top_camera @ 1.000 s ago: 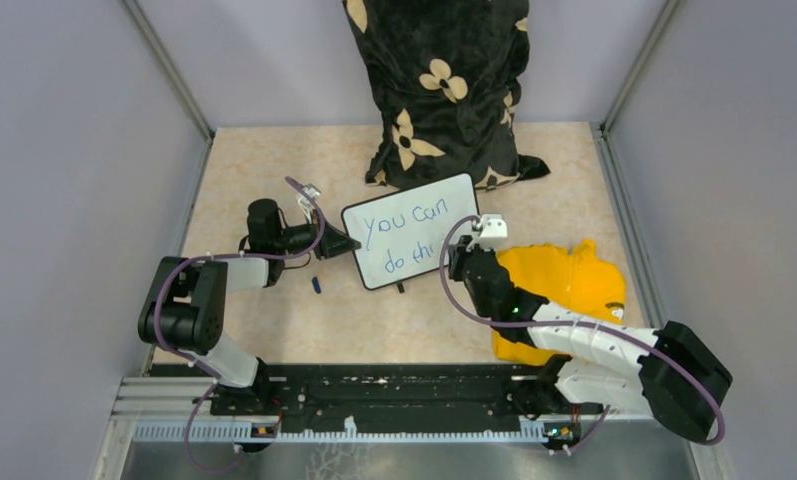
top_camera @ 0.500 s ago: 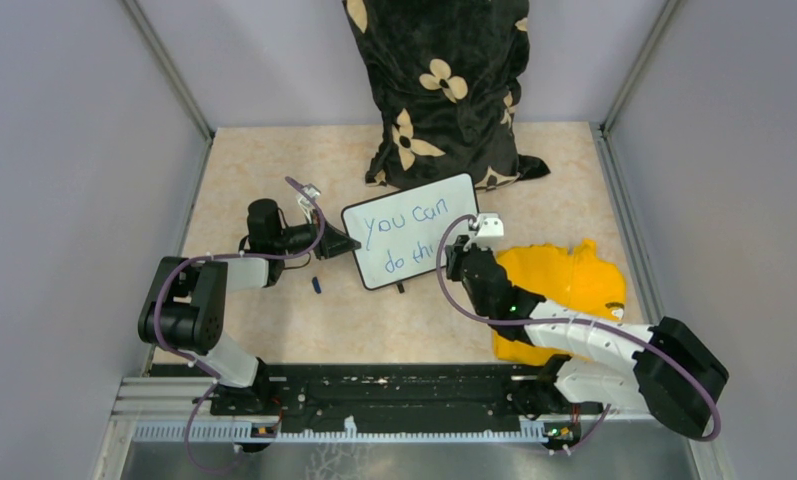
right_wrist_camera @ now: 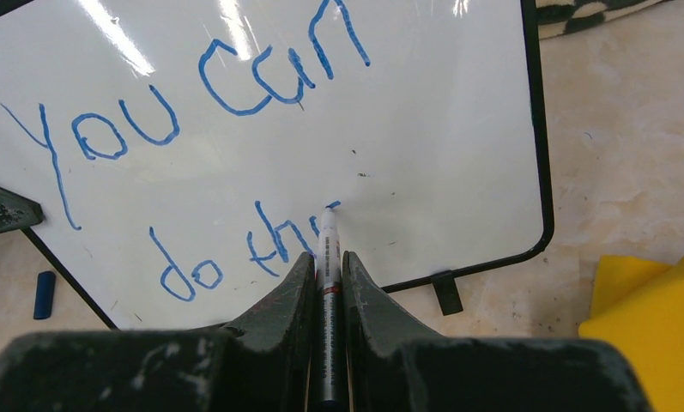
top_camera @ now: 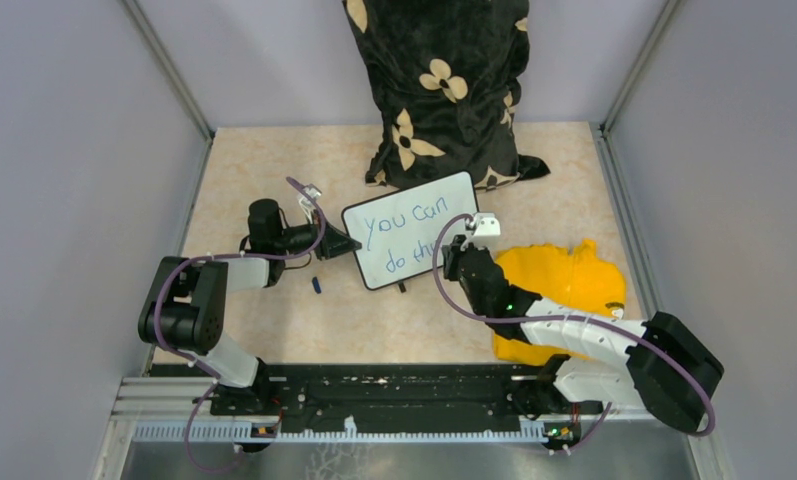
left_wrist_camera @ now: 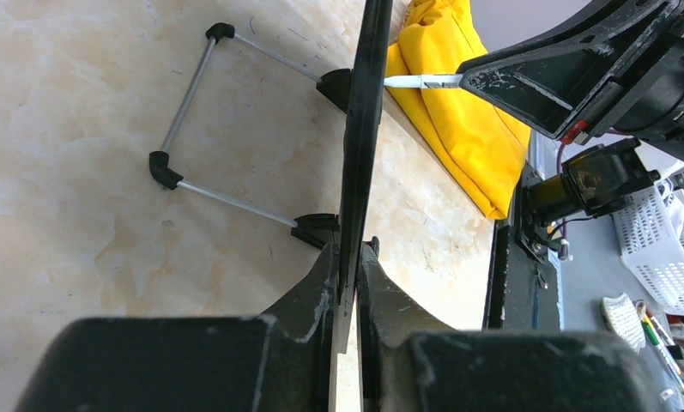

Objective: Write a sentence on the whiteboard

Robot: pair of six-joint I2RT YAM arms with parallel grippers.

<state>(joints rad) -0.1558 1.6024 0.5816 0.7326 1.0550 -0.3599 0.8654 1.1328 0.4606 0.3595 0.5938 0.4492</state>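
Observation:
The whiteboard [top_camera: 414,240] stands tilted on the table in front of the pillow. The sentence [top_camera: 404,222] in blue ink reads "You can" on the upper line and "do th" with a started stroke on the lower line [right_wrist_camera: 274,245]. My left gripper [top_camera: 346,243] is shut on the board's left edge [left_wrist_camera: 361,129], one finger on each face. My right gripper [top_camera: 454,256] is shut on a white marker [right_wrist_camera: 328,249]. The marker's tip rests on the board just right of "th".
A black flowered pillow [top_camera: 444,90] leans on the back wall behind the board. A yellow cloth [top_camera: 569,280] lies under my right arm. A blue marker cap [top_camera: 316,285] lies left of the board. The board's wire stand [left_wrist_camera: 196,103] rests on the table behind it.
My right arm and gripper have shifted slightly left and nearer the board with the marker. The left arm and the board have not moved.

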